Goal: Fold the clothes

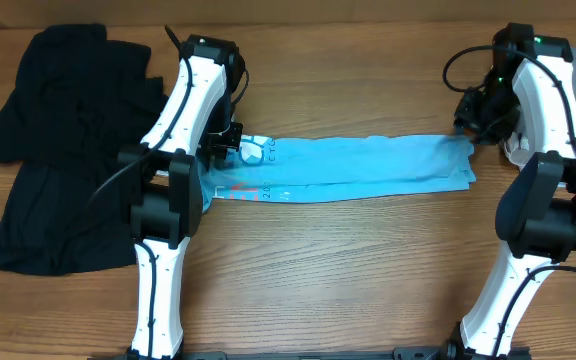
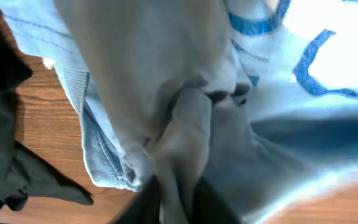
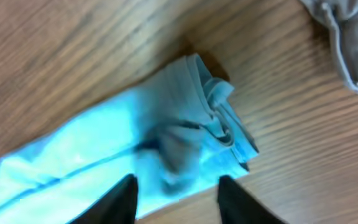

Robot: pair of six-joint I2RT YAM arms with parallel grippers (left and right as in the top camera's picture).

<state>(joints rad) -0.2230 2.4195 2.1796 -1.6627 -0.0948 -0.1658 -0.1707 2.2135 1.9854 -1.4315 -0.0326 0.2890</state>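
T-shirt folded into long strip, flat on table.

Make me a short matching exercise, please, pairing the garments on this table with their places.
Things:
1. light blue T-shirt
2. black shirt
3. grey garment

Places:
A. heaped at the table's left end
B. at the far right edge, beside the right arm
C. stretched in a long band between the two arms

Pairs: 1-C, 2-A, 3-B

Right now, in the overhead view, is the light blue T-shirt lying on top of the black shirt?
No. The light blue T-shirt lies as a long strip on the wooden table, while the black shirt lies left of it.
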